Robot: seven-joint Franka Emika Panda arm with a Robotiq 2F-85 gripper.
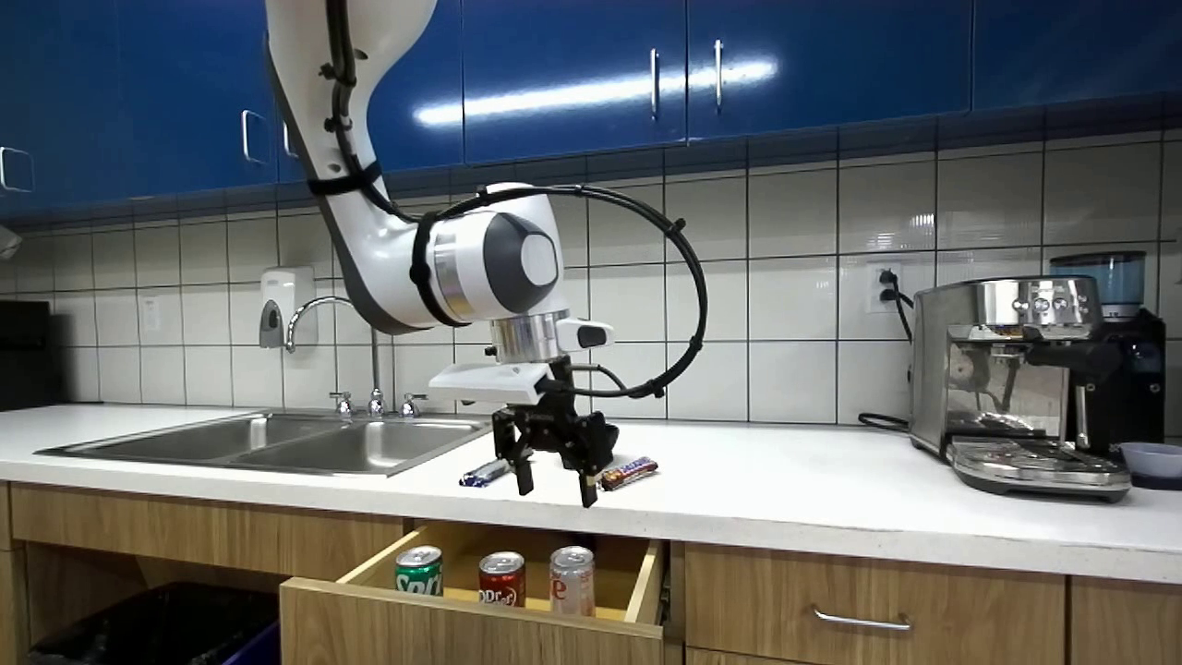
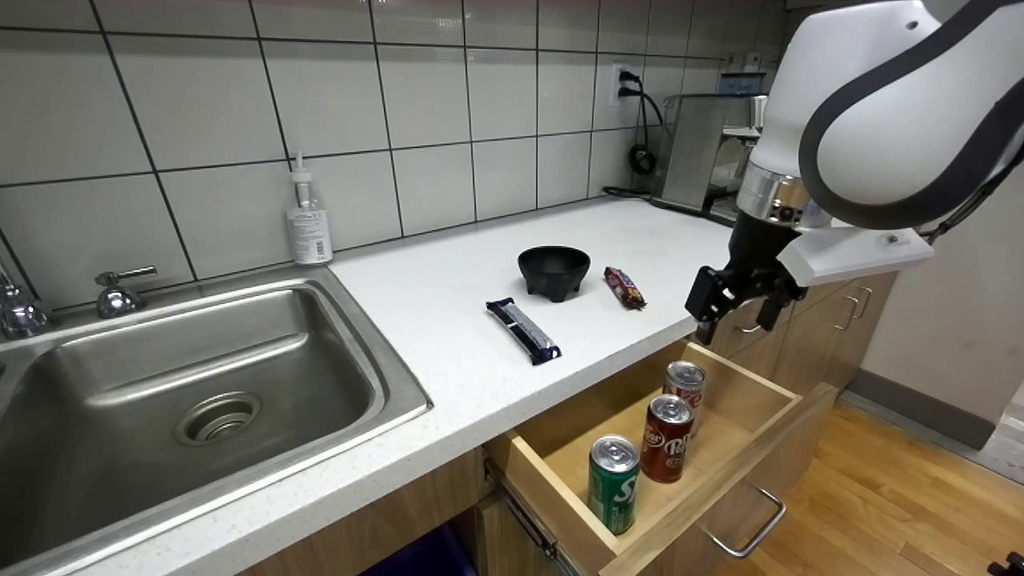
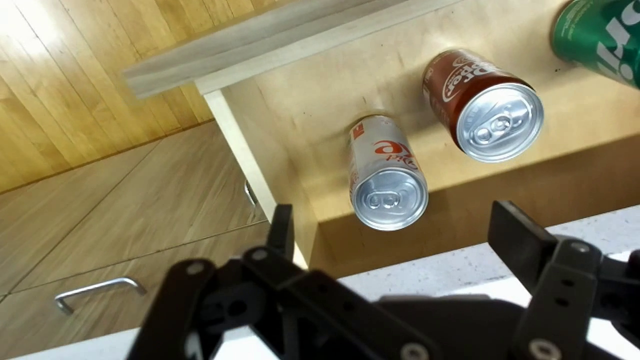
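Observation:
My black gripper (image 1: 557,489) stands open above the pulled-out wooden drawer (image 1: 462,637), and nothing is between its fingers. Three cans stand upright inside that drawer. Nearest below the gripper is the silver Diet Coke can (image 3: 387,165), whose top shows between the two spread fingers in the wrist view, farther down and apart from them. Beside it is a dark red Dr Pepper can (image 2: 666,440). A green Sprite can (image 2: 614,484) is at the drawer's sink-side end and is partly cut off in the wrist view. The drawer front hides the cans' lower parts in an exterior view (image 1: 501,580).
On the white counter lie a dark blue wrapped bar (image 2: 524,330) and a brown-red wrapped bar (image 2: 624,288), with a black footed bowl (image 2: 554,272) between and behind them. A steel sink (image 2: 384,352) and a coffee machine (image 1: 1016,369) flank this area. Blue cabinets (image 1: 572,74) hang above.

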